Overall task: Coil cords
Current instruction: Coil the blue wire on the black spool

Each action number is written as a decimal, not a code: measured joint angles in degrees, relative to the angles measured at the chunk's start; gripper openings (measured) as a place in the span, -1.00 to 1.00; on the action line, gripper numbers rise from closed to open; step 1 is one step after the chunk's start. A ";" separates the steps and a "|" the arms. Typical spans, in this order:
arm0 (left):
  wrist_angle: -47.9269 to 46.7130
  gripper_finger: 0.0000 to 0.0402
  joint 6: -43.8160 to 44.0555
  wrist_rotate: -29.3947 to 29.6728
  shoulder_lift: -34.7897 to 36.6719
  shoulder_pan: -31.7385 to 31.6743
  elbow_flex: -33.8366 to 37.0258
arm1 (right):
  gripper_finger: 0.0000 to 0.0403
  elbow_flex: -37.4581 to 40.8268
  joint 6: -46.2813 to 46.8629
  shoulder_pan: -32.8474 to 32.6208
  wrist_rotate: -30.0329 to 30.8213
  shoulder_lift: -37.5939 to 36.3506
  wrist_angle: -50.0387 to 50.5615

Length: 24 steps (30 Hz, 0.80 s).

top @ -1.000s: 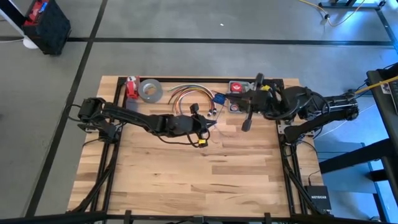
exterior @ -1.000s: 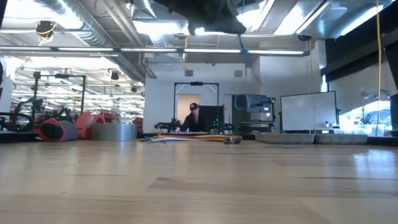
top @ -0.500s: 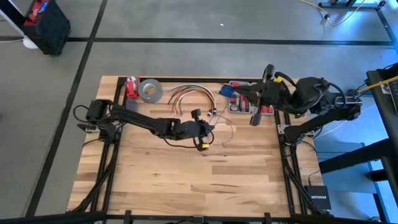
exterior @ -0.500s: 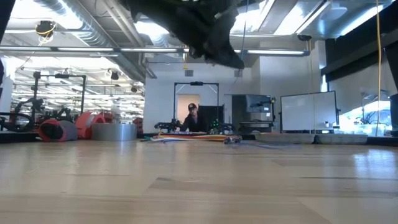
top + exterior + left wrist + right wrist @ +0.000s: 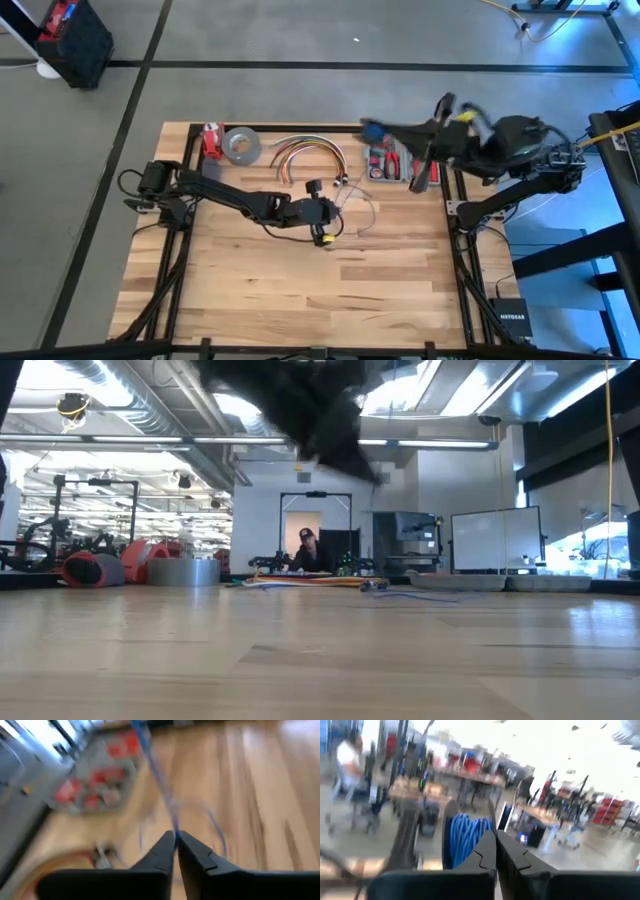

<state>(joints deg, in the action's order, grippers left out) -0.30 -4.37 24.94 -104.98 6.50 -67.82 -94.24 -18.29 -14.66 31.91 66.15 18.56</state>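
The cord is a thin bluish wire. Part of it is wound into a blue coil (image 5: 466,839), which my right gripper (image 5: 378,128) holds shut, high over the table's far edge near the tool case (image 5: 395,160). From there the wire runs to my left gripper (image 5: 340,205), shut on a strand (image 5: 170,815) at mid-table. A slack loop (image 5: 366,212) lies on the wood beside it. My left gripper pinches a single strand of the wire (image 5: 174,833) between its two fingertips. The fingers lie low over the table and point toward its far right. The strand runs on from them toward the tool case. My right gripper pinches the thin rim of the blue coil's spool between its two fingers, the turns beside them. The fingers lie about level and point toward the table's left. The coil is lifted clear of the table.
An arched bundle of orange, red and white cables (image 5: 305,150), a roll of grey tape (image 5: 240,145) and a red object (image 5: 210,140) lie along the far edge. The near half of the wooden table (image 5: 300,290) is bare. People and benches show in the room beyond.
My right gripper has risen and drawn back toward the table's far right edge with the blue coil, tipping up. The wire has paid out between the grippers, and a loop has come to lie on the wood. My left gripper has kept hold at mid-table.
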 joint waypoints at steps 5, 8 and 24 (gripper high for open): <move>-4.92 -0.54 1.43 -0.12 0.31 1.00 -0.18 | -1.00 -0.28 0.22 0.00 -0.10 0.11 -0.10; -10.52 -0.38 1.81 0.30 1.99 1.74 -1.95 | -1.00 0.02 0.31 0.02 -0.01 0.65 1.83; -0.29 -0.25 -5.19 0.72 15.32 4.66 -1.17 | -1.00 2.06 1.99 0.04 3.18 2.80 9.75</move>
<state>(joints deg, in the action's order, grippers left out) -0.59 -9.56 25.66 -89.66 11.16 -68.99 -92.18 -16.29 -14.61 35.09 68.95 28.32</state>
